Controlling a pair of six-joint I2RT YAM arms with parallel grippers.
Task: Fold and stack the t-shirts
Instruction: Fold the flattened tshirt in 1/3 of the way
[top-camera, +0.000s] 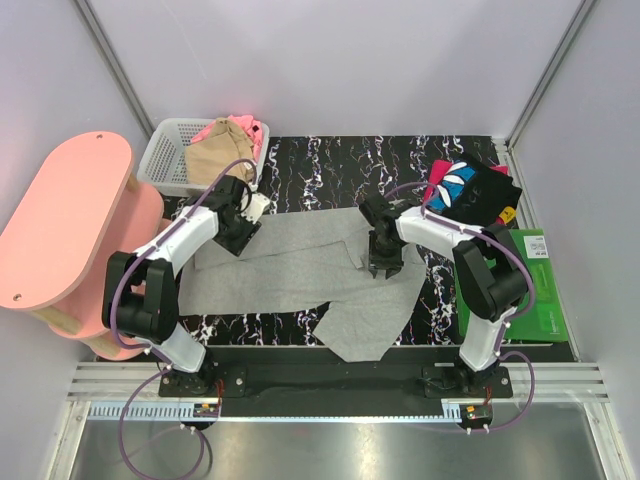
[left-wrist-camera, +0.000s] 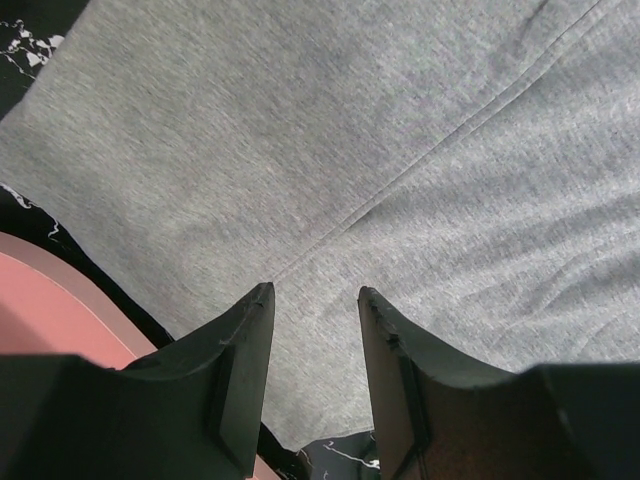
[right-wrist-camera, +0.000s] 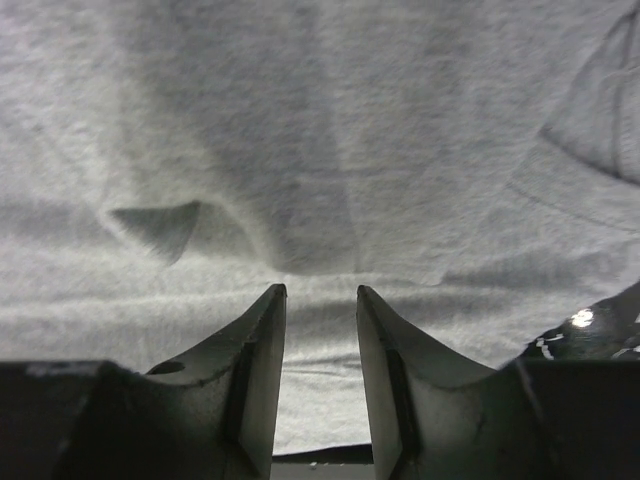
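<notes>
A large light-grey t-shirt (top-camera: 290, 268) lies spread on the black marbled table, one part trailing toward the near edge. My left gripper (top-camera: 243, 236) hovers over the shirt's far left edge. Its jaws are open, with only grey cloth (left-wrist-camera: 350, 130) showing beneath them (left-wrist-camera: 315, 292). My right gripper (top-camera: 383, 266) stands on the shirt's right part, pointing down. It is open above rumpled grey cloth (right-wrist-camera: 320, 130), with nothing pinched (right-wrist-camera: 320, 290). A tan t-shirt (top-camera: 214, 158) and a pink t-shirt (top-camera: 228, 126) sit in the basket. A black printed t-shirt (top-camera: 478, 190) lies at the back right.
The white lattice basket (top-camera: 165, 160) stands at the back left. A pink oval stool (top-camera: 65, 215) sits beside the table on the left, and its edge (left-wrist-camera: 40, 315) shows in the left wrist view. A flat green board (top-camera: 537, 290) lies along the right side.
</notes>
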